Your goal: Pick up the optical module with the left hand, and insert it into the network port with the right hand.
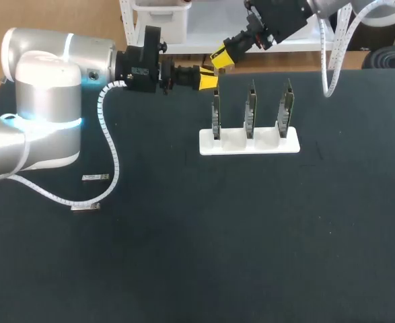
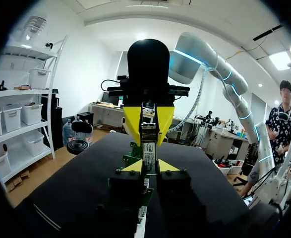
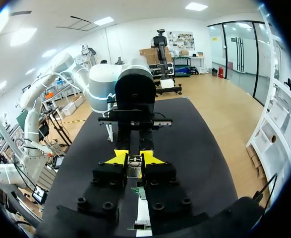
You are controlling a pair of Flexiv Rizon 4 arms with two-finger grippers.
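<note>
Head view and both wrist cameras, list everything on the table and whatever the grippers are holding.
optical module: one, silvery, held in the air between both grippers
spare modules: two, small, silvery, lying flat on the table's left side
circuit boards: three, green, upright in a row in the stand
stand: one, white, on the table's far middle
table: one, black
left gripper: yellow tips, shut on the optical module
right gripper: yellow tips, shut on it too
</note>
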